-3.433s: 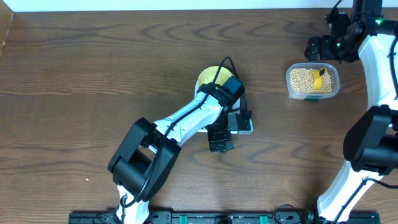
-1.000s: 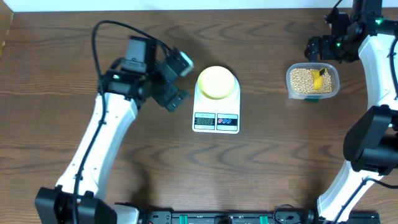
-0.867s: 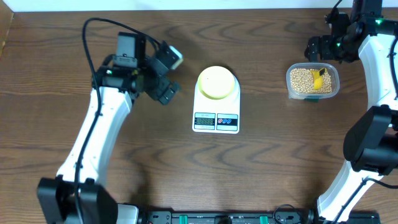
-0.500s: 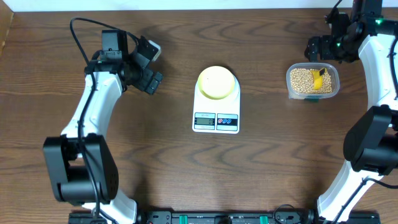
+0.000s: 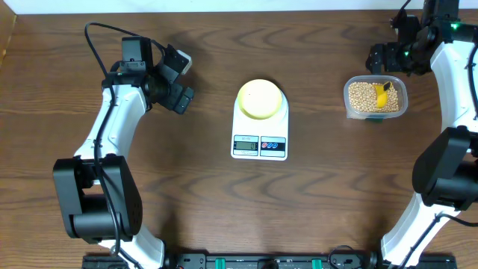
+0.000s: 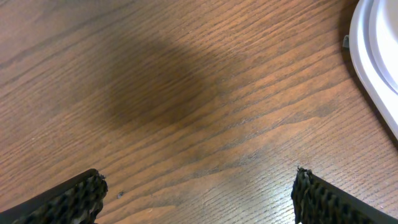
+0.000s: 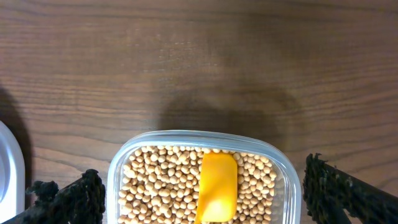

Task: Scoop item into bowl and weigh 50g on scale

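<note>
Small round pale yellow-green bowl (image 5: 261, 99) sits on the white rectangular digital scale (image 5: 259, 146), at its 12 o'clock end. Tan beans (image 5: 360, 93) are heaped in the clear plastic tub (image 5: 346, 104) at 3 o'clock of the bowl, with a yellow scoop (image 5: 382, 95) lying in them. Left gripper (image 5: 182, 78) is at 9 o'clock of the bowl, jaws apart, empty. Right gripper (image 5: 385, 61) is at 12 o'clock of the tub, jaws apart, empty.

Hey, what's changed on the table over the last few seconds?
The left hand, which was over the scale, swung away to the left and now hangs open and empty. Nothing was picked up or released. The bowl on the scale, the tub of beans with the yellow scoop, and the right hand stayed put.
</note>
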